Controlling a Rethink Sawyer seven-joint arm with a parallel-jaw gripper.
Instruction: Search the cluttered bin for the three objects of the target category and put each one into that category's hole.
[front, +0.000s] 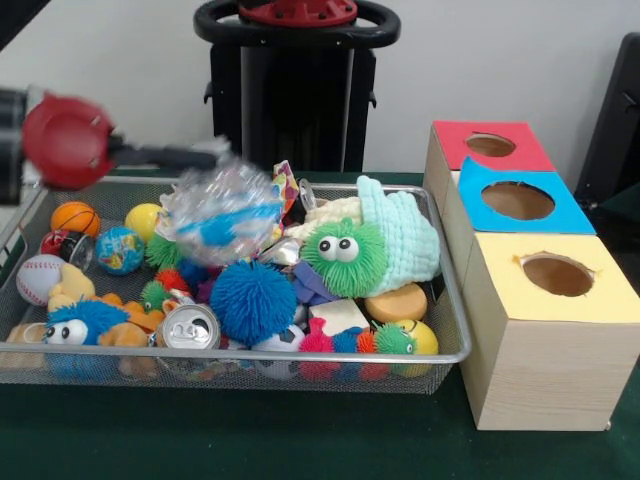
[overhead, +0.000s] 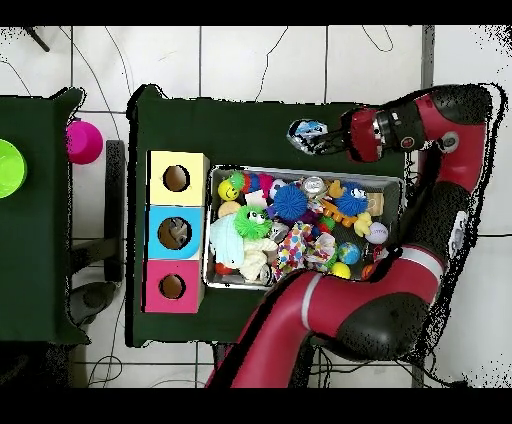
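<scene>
While level above table, gripper (overhead: 322, 139) clasps crinkly plastic pack (front: 222, 210).

Hand (front: 222, 158) fingers lost behind blurred clear plastic bag (front: 222, 208); grip unreadable. Arm (front: 40, 140) cut by front view's left edge. Bag hides toys behind. Overhead: bin (overhead: 392, 182) toys small but recognisable.

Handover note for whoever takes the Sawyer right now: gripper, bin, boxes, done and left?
Gripper: shut on a crinkly clear plastic bag with blue print, carried above the table beside the bin.
Bin is full of clutter: fuzzy balls, sports balls, a can.
Blue-topped box's hole: middle of three; overhead view shows something inside, cannot tell what.
Done: bag lifted.
Left: take it to the blue hole if that is its category, then keep searching.
</scene>
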